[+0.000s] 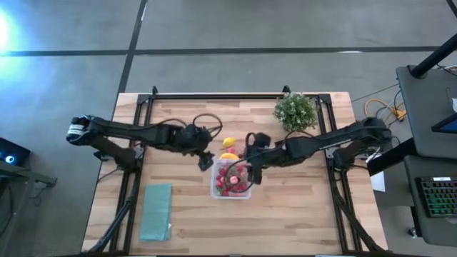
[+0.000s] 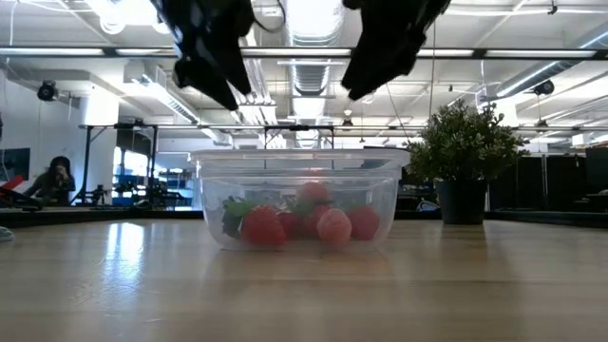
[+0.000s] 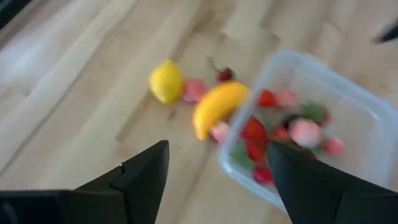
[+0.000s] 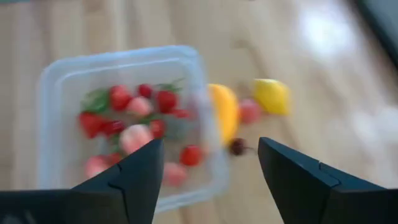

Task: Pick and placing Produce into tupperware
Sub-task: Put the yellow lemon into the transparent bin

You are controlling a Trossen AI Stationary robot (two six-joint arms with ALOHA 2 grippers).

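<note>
The clear tupperware [image 1: 231, 180] sits on the wooden table, with several red strawberry pieces [image 2: 263, 226] and pink ones inside. On the table by its far side lie a yellow lemon [image 3: 166, 81], an orange-yellow piece [image 3: 216, 107], a pink piece [image 3: 193, 89] and a small dark cherry [image 3: 225, 74]. My left gripper [image 1: 205, 160] hovers open above the table, just left of the box. My right gripper [image 1: 251, 171] hovers open over the box's right edge. Both show raised above the box in the low view.
A green potted plant [image 1: 295, 111] stands toward the far right of the table. A flat teal-green rectangle [image 1: 156, 211] lies near the left near edge. Bare wood stretches in front of the box. A person [image 2: 57, 179] sits in the room beyond.
</note>
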